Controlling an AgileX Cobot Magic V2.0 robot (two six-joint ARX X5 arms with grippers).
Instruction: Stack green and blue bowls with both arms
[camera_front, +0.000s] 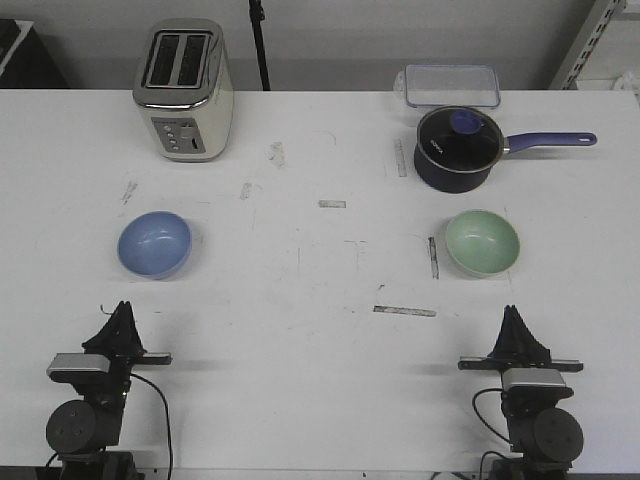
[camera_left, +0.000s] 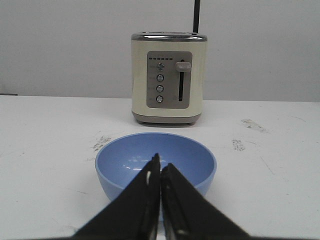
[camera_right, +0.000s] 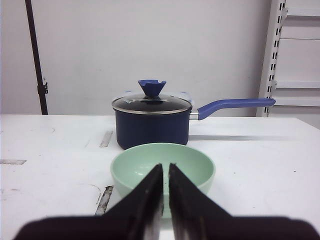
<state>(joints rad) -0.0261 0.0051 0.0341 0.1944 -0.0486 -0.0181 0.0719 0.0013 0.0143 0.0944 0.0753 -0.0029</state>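
While you look forward over the white table (camera_front: 320, 300) from the front camera, take the cream and chrome two-slot toaster (camera_front: 184, 90) as your landmark. The light periwinkle blue round bowl (camera_front: 154, 244) sits nearer the robot than the toaster, almost straight in front of it and well apart from it. The pale mint green round bowl (camera_front: 482, 242) lies far off to the toaster's right, just in front of the dark navy saucepan with a glass lid and long blue handle (camera_front: 460, 148). A clear lidded plastic box (camera_front: 451, 86) rests behind that pan. Your left gripper (camera_front: 122, 322) hangs near the blue bowl on the robot's side, and your right gripper (camera_front: 515, 325) hangs likewise before the green bowl; neither touches a bowl, and both sets of fingers come to a point, pressed together.

From the left wrist camera, you see the left gripper (camera_left: 160, 170) with its black fingers closed tip to tip, holding nothing, and the blue bowl (camera_left: 156, 167) upright and empty between it and the toaster (camera_left: 169, 77).

From the right wrist camera, the right gripper (camera_right: 165, 172) shows only a thin slit between its fingers, gripping nothing. The green bowl (camera_right: 163, 167) stands upright just before the saucepan (camera_right: 152, 121).
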